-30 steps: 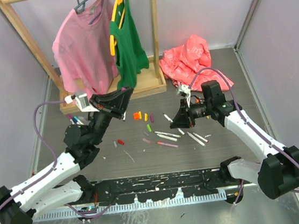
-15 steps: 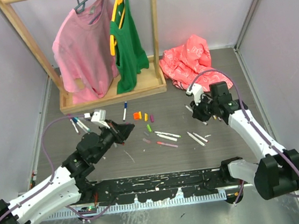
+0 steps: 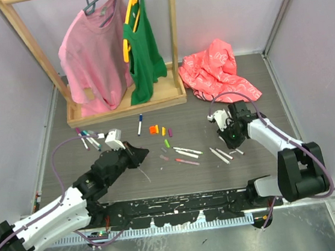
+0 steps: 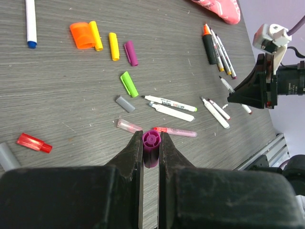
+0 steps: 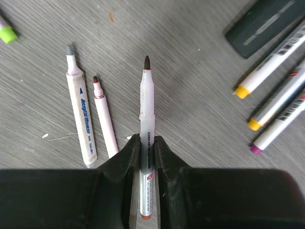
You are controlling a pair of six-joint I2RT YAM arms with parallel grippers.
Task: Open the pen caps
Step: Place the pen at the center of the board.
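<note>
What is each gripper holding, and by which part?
The left gripper pinches a purple cap across its sides. The right gripper grips an uncapped white pen by the rear half of its barrel, tip pointing outward.

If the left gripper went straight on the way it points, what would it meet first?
Nothing close; it points nearly level, well above the table, and would pass over the translucent pink pen lying crosswise beyond the left gripper and its purple plastic cap.

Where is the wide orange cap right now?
In the left wrist view, the orange cap lies on the table at the upper left. A slim yellow cap sits against its right side, and the blue-tipped pen lies apart to its left.
</note>
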